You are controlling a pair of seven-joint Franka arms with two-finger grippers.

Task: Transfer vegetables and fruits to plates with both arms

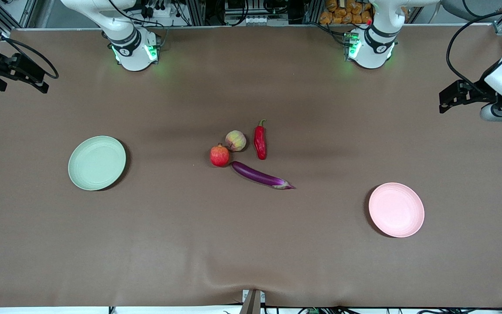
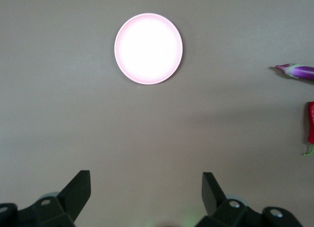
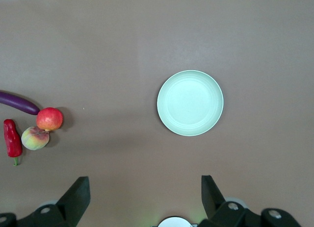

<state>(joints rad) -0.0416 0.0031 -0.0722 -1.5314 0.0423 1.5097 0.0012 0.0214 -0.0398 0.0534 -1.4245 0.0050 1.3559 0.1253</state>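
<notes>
Brown cloth covers the whole table, and both arms wait high over their own ends, the left gripper (image 2: 146, 195) and the right gripper (image 3: 145, 195) each with jaws spread wide and empty. At the table's centre sits the cluster: peach (image 1: 235, 140) at 12 o'clock, chili pepper (image 1: 259, 141) at 2, pomegranate (image 1: 219, 155) at 9, eggplant (image 1: 260, 175) at 5. Bare green plate (image 1: 96, 162) lies toward the right arm's end, pink plate (image 1: 396, 209) toward the left arm's; the round fruits look firm but prone to roll, best pinched across the middle, the glossy eggplant probably slippery, best taken mid-length.
</notes>
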